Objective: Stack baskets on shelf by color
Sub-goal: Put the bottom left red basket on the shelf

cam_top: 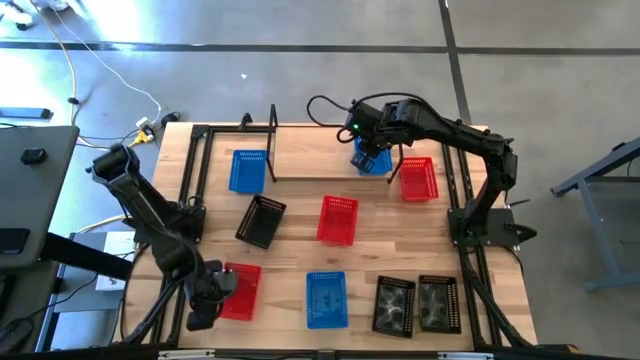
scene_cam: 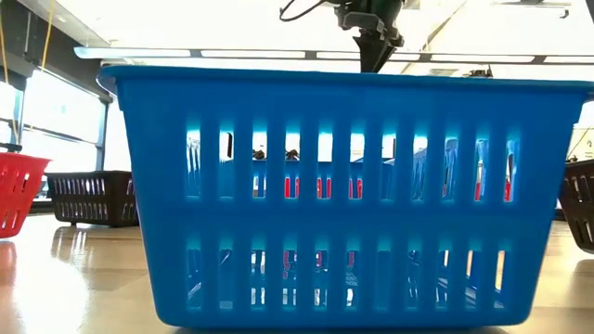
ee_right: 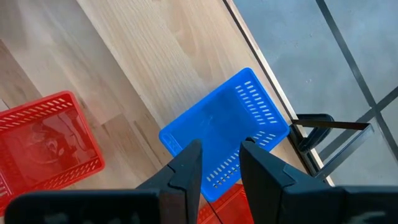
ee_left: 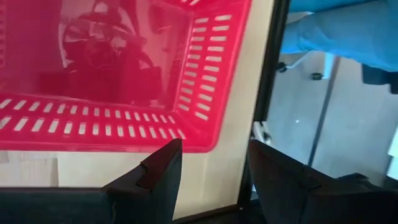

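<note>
A light wooden worktop (cam_top: 300,255) stands on a grey floor (cam_top: 560,70) — cables (cam_top: 90,70) trail across it. A dark metal frame (cam_top: 600,180) stands off to one side.

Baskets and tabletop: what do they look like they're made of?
The baskets, like the blue basket close to the low camera, look like moulded plastic: slightly translucent walls with even slots and a smooth sheen. The red basket reflects the arm glossily. The tabletop looks like pale wood, judging by its visible grain, probably sealed, given its faint reflections.
</note>
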